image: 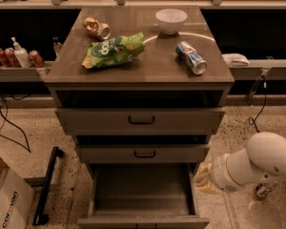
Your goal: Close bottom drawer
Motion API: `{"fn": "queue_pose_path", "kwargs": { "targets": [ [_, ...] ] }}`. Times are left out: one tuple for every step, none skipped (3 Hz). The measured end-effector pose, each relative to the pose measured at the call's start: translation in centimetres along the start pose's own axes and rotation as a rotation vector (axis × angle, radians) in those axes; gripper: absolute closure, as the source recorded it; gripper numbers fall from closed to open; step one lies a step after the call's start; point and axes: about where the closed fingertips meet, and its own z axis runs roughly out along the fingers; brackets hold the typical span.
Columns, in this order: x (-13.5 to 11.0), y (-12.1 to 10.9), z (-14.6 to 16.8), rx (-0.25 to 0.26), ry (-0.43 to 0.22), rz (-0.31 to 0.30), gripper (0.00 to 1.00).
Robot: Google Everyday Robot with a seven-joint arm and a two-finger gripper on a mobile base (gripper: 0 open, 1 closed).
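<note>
The bottom drawer (142, 220) stands pulled far out toward the near edge, its deep box showing below the two upper drawer fronts (141, 120), which jut out slightly. The gripper (203, 178) hangs just beside the drawer's right wall, at the end of the white arm (260, 162) coming in from the right; whether it is spread or closed cannot be told. On the tabletop (148, 68) lie a green bag (113, 50), a blue can (191, 57), a crushed can (97, 27) and a white bowl (171, 19).
</note>
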Motion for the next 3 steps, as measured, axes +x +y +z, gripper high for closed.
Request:
{"fn": "queue_pose_path", "kwargs": {
  "targets": [
    [1.1,-1.1,2.7,-0.016,-0.057,-0.030,1.00],
    [2.7,-1.8,5.5,-0.045,-0.112,-0.023,1.00],
    [4.9,-1.8,8.1,-0.079,-0.139,0.013,1.00]
  ]
}}
